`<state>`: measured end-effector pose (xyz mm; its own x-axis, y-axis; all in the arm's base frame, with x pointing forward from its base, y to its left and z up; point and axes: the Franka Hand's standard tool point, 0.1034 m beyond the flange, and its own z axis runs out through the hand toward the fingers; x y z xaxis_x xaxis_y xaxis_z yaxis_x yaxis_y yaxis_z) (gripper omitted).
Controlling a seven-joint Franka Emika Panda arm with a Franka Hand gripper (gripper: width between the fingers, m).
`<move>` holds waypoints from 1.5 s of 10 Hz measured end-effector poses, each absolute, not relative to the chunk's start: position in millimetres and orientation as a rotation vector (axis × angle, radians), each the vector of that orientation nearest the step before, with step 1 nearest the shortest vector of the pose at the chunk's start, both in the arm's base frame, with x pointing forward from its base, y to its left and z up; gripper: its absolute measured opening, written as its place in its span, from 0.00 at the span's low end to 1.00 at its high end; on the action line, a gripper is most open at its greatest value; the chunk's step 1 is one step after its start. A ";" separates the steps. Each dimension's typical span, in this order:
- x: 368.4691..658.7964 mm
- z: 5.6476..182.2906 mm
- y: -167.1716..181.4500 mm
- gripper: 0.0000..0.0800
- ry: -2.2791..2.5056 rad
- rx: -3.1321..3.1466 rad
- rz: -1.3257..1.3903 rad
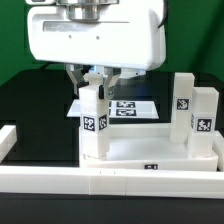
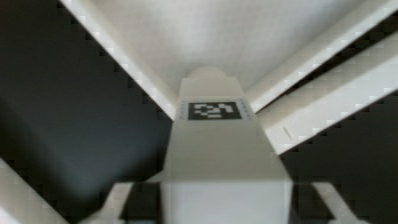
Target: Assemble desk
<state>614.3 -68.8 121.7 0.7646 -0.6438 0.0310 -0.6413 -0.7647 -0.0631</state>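
Exterior view, read from its left to its right: you see the border rail (image 1: 40, 180) running along the near edge, then the tabletop (image 1: 150, 150) lying flat with its raised rim up, pushed against the rail, which likely serves as a stop so the tray cannot slide while you work on it. At the tabletop's corner toward the exterior view's left, one leg (image 1: 93, 125) stands upright with its tag facing the camera; the gripper (image 1: 97, 78) reaches down over its top, one finger (image 1: 75, 76) on either side, pinching the leg near its upper end. Holding it high and vertical suggests you are seating or turning the leg into its corner socket. Behind it, flat on the black table, lies the marker board (image 1: 130, 106), untouched. Toward the exterior view's right, two further legs (image 1: 185, 103) (image 1: 205, 122) already stand on the tabletop's right-hand corners, well apart from the held one.

Wrist view: the held leg fills the centre, tag visible, fingers (image 2: 121, 203) flanking its upper end, tabletop rim (image 2: 134, 55) beyond. Alignment looks close.
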 end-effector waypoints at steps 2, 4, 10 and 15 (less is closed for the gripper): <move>614.9 121.4 -69.4 0.36 1.284 -2.809 -0.076; 615.7 121.7 -68.1 0.36 1.482 -2.705 -0.071; 615.6 120.5 -60.3 0.80 1.049 -2.931 -0.079; 616.3 120.1 -54.4 0.81 0.310 -3.120 -0.087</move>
<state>616.3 -54.4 120.1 0.9789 -0.1969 0.0545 -0.1966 -0.9804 -0.0108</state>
